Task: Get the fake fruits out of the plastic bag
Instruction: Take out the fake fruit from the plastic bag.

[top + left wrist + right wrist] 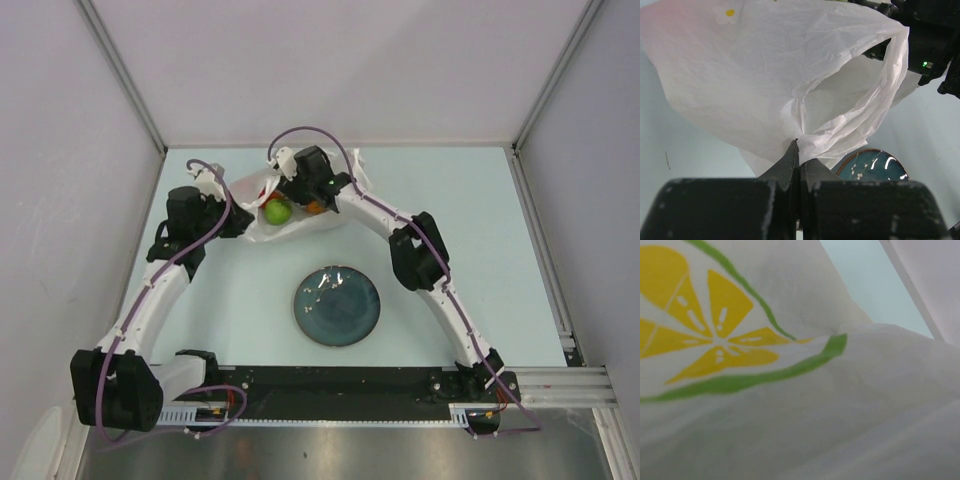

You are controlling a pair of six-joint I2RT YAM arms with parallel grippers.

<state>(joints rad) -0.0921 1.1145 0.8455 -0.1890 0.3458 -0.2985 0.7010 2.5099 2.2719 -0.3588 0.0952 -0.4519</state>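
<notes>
The plastic bag [290,222] lies at the back of the table, its mouth held open. A small green round fruit [277,211] shows inside it, with an orange piece [315,208] to its right and a red piece [265,192] behind. My left gripper [243,222] is shut on a bunched fold of the bag [790,75]; the black fingertips [792,155] pinch the film. My right gripper [300,197] reaches into the bag's mouth, its fingers hidden. The right wrist view shows bag film [840,405] with a yellow-green print, and some table and wall.
A dark blue-grey round plate [337,306] sits mid-table, in front of the bag; its rim also shows in the left wrist view [875,167]. The right arm's black wrist [930,40] is over the bag's mouth. Grey walls close the back and sides.
</notes>
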